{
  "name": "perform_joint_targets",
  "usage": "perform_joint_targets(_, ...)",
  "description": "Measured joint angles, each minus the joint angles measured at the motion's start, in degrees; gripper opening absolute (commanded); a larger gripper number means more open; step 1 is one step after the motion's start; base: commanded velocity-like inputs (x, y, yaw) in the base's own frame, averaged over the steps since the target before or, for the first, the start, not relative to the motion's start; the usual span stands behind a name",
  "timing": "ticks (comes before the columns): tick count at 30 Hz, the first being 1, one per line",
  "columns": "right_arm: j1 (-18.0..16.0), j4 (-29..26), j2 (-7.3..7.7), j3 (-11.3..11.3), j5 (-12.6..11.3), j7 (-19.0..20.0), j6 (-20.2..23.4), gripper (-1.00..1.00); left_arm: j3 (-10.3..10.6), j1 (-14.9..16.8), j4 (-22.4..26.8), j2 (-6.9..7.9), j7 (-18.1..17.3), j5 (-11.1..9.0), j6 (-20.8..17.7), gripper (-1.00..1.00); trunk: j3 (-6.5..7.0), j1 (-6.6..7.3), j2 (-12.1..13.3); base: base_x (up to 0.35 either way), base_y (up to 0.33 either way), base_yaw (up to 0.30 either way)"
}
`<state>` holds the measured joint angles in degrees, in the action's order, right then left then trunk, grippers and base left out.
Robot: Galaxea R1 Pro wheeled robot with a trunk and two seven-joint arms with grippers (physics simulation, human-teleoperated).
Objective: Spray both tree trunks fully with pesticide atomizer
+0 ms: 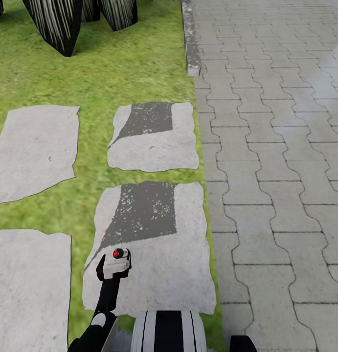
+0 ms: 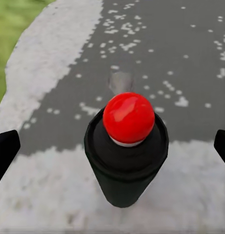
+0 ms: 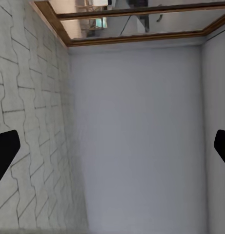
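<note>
Held the left gripper (image 2: 112,146) wide, with its black fingers (image 2: 5,148) at either side and well apart from the pesticide atomizer (image 2: 126,156) between them. Found that atomizer upright on a pale stepping stone (image 1: 159,274), at about 7 o'clock in the head view, just ahead of the robot's base, with its red knob (image 2: 128,118) uppermost.

Judged the step to be the grasp. Called for centring on the black body, going lower so as to close below the collar and not on the knob, and squeezing evenly so as not to tip it.

Held the right gripper (image 3: 112,146) wide too, empty, facing a white wall (image 3: 141,146).

Beyond the slab lay grass (image 1: 115,63) toward 12 o'clock, dark striped plants (image 1: 58,24) at 11 o'clock and grey paving (image 1: 276,171) at 3 o'clock.

Could not make out the atomizer's base or nozzle from above. Saw the plants cut off by the frame's top edge.
</note>
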<state>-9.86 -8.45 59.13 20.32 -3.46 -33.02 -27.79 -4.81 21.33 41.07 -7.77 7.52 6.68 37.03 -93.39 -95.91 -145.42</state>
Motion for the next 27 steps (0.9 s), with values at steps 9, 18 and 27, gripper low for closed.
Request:
perform_joint_targets(9, 0.00, -0.02, 0.00, 0.07, -0.11, 0.14, 0.00, 1.00, 0.00, 0.00, 0.00, 0.00, -0.01, 0.00, 0.00, 1.00, -1.11, -0.13, -0.07, 0.000, 0.000, 0.000)
perform_joint_targets(18, 0.00, 0.02, -0.14, 0.05, -0.19, 1.33, -0.19, 1.00, 0.00, 0.00, 0.06, 0.00, -0.01, 0.00, 0.00, 1.00, -1.11, -0.13, -0.07, 0.000, 0.000, 0.000)
perform_joint_targets(27, 0.00, 0.44, -1.78, 0.18, 0.02, 1.10, -9.68, 1.00, 0.08, 0.10, 0.24, 0.00, -0.09, 0.00, 0.08, 1.00, -1.11, -0.13, -0.07, 0.000, 0.000, 0.000)
